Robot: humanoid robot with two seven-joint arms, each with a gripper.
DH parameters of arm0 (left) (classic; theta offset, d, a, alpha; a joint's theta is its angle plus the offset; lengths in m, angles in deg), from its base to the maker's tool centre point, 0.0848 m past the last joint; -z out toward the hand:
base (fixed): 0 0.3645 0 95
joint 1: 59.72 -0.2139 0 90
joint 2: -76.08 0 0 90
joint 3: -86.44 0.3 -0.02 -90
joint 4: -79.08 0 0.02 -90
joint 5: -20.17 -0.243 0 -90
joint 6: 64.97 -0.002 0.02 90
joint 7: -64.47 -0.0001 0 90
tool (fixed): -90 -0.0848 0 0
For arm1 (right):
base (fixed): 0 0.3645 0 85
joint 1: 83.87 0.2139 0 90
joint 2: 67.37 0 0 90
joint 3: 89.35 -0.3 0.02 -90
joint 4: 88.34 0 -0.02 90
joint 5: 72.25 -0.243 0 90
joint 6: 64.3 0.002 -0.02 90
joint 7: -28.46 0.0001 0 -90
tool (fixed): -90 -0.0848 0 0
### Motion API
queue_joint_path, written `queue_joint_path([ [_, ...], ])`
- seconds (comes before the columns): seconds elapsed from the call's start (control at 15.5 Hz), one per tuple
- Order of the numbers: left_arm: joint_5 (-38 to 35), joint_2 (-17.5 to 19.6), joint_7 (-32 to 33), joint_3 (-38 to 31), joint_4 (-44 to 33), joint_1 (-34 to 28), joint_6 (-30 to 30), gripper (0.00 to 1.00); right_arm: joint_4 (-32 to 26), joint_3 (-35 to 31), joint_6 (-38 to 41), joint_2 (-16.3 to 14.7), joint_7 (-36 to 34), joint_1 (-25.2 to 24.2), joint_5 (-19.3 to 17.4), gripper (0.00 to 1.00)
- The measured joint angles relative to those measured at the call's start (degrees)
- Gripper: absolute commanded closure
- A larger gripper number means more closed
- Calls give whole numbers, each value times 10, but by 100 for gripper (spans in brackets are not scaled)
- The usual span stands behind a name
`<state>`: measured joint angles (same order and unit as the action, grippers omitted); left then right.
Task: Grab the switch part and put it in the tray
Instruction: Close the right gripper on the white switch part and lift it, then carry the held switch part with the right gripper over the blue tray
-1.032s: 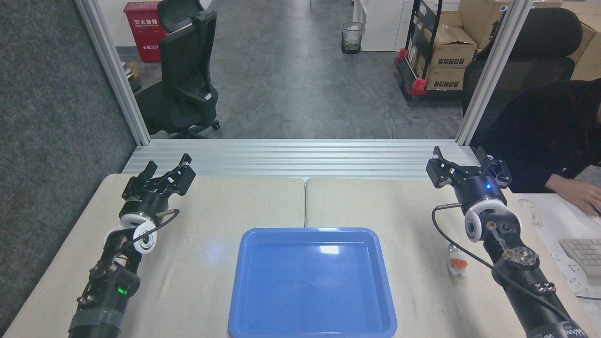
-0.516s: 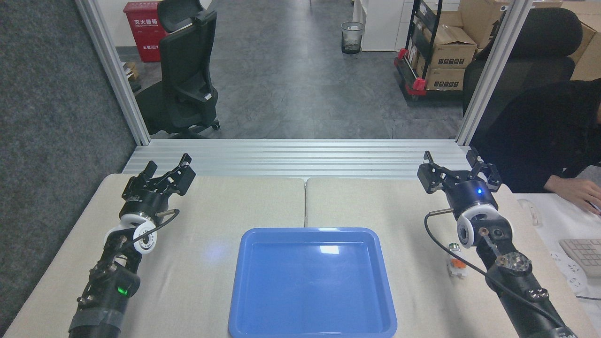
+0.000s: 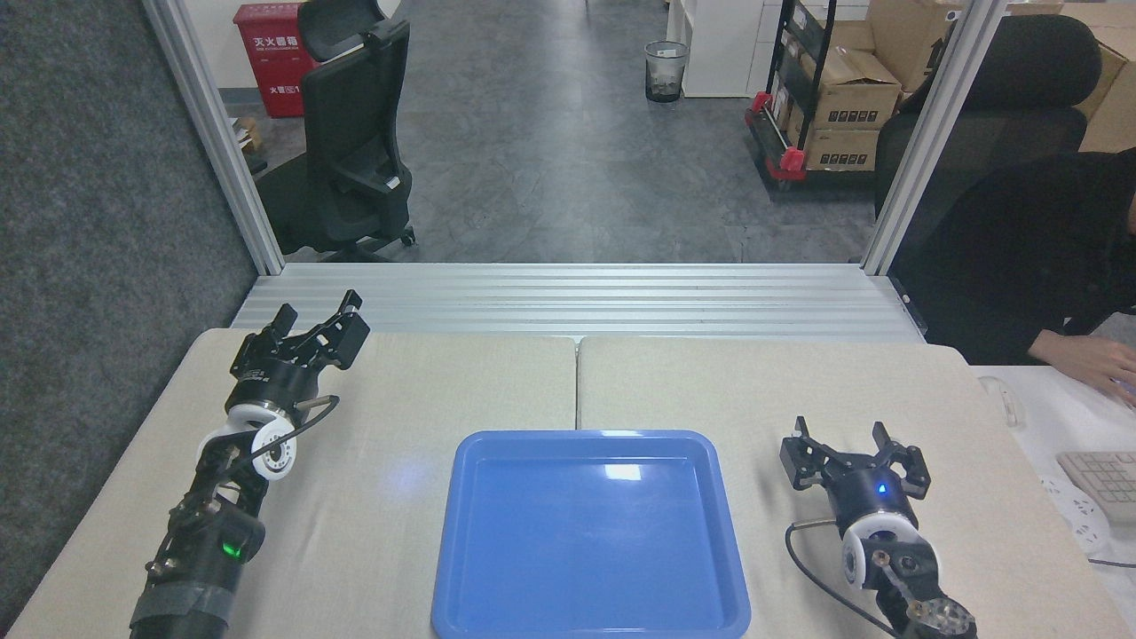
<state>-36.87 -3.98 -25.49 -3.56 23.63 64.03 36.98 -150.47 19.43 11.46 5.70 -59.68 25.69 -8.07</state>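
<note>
The blue tray (image 3: 470, 532) lies at the front middle of the table with nothing in it. My right gripper (image 3: 854, 454) stands open low over the cloth just right of the tray's far right corner, its fingers (image 3: 795, 461) spread wide. The switch part is hidden; the right wrist and arm cover the spot on the cloth behind the gripper. My left gripper (image 3: 318, 314) is open and holds nothing near the table's far left corner, well away from the tray.
An aluminium rail (image 3: 577, 297) runs along the table's far edge. A person's hand (image 3: 1087, 359) rests on a white desk at the right, beside a keyboard (image 3: 1100, 479). A seam (image 3: 577, 382) divides the two cloth mats.
My right gripper has pulled back from the far right edge toward me and dropped lower, and now covers the place where the switch part lay. The left arm has not moved.
</note>
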Motion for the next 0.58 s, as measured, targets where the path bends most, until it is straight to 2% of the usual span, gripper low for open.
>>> queue_joint_path([
  [0.19,0,0,0,0,0,0,0,0,3,3,-21,-2,-5,-30,1,2],
  [0.45,0,0,0,0,0,0,0,0,19,8,-28,-6,-20,-51,2,13],
  [0.52,0,0,0,0,0,0,0,0,22,10,-31,-6,-23,-55,2,25],
  [0.58,0,0,0,0,0,0,0,0,25,12,-37,-6,-26,-58,2,81],
])
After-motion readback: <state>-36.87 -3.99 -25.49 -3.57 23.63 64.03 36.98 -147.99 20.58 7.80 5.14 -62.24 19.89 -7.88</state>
